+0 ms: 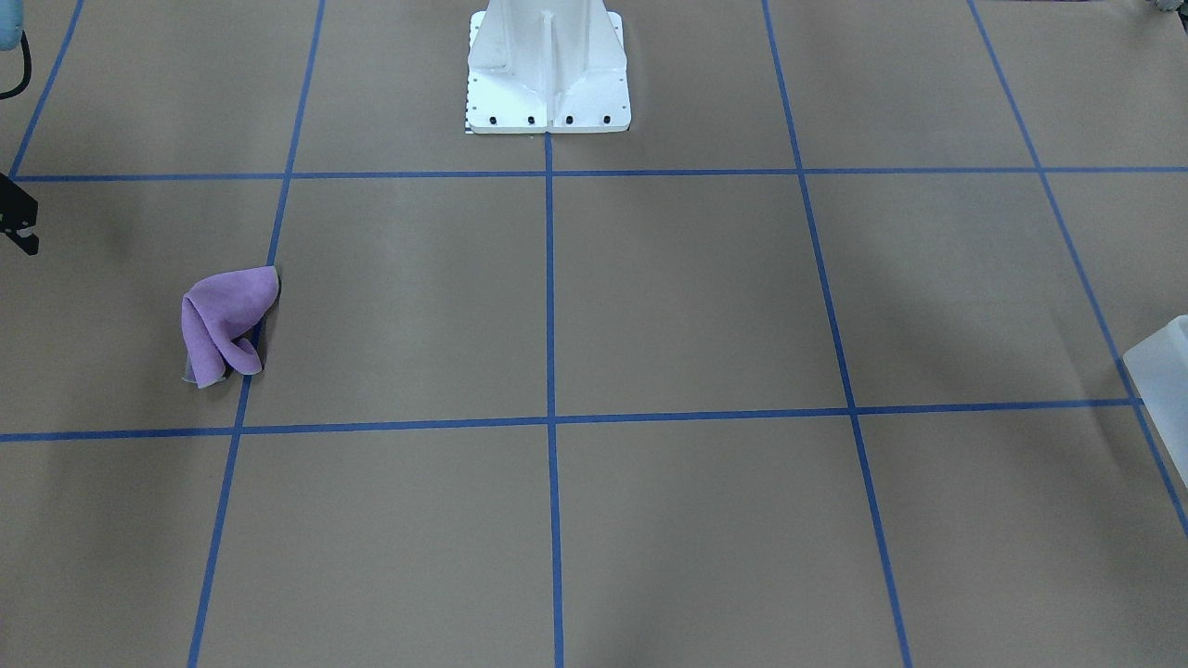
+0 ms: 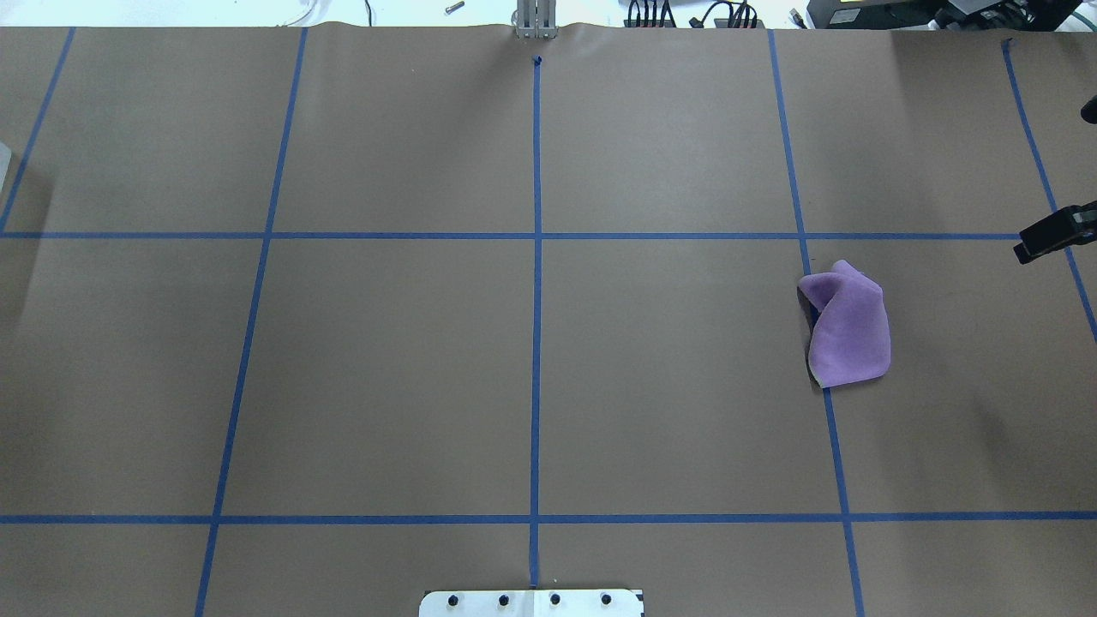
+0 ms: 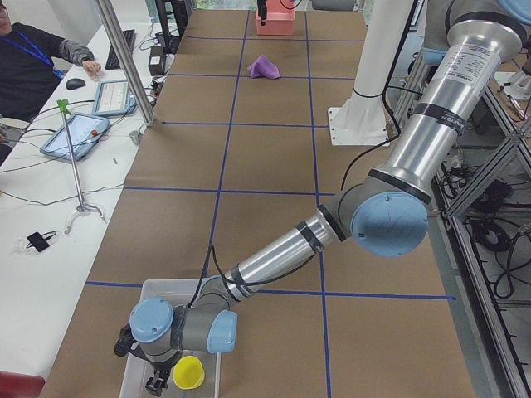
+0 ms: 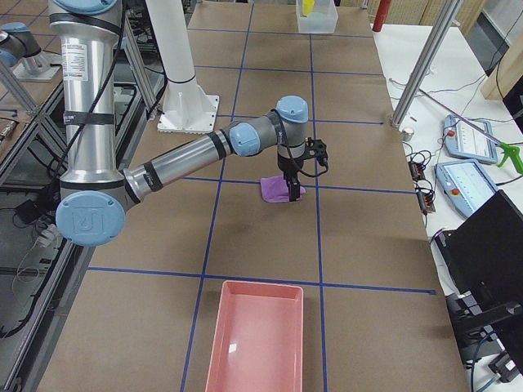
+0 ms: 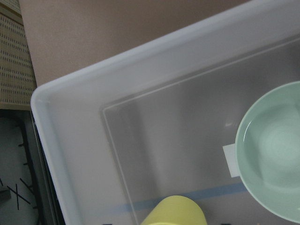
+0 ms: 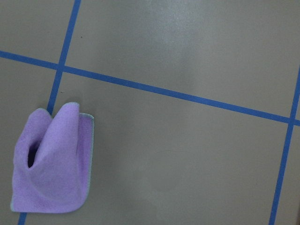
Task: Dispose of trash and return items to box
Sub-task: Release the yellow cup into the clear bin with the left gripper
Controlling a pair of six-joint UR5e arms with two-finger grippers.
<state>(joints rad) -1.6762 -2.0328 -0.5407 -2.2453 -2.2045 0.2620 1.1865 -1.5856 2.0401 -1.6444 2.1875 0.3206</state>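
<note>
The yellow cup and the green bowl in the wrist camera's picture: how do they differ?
Colour: the cup is bright yellow, the bowl pale mint green. Width: the bowl is clearly wider than the cup. View: the bowl shows its hollow, open upward; the cup is mostly cut off at the edge. Both are round, plain, and appear inside the frosted white box.

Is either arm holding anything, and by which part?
Cannot be told for the left gripper, close beside the yellow cup. The purple cloth lies free of the right gripper.

A robotics lab: tape-gridded table, teach pendants.
</note>
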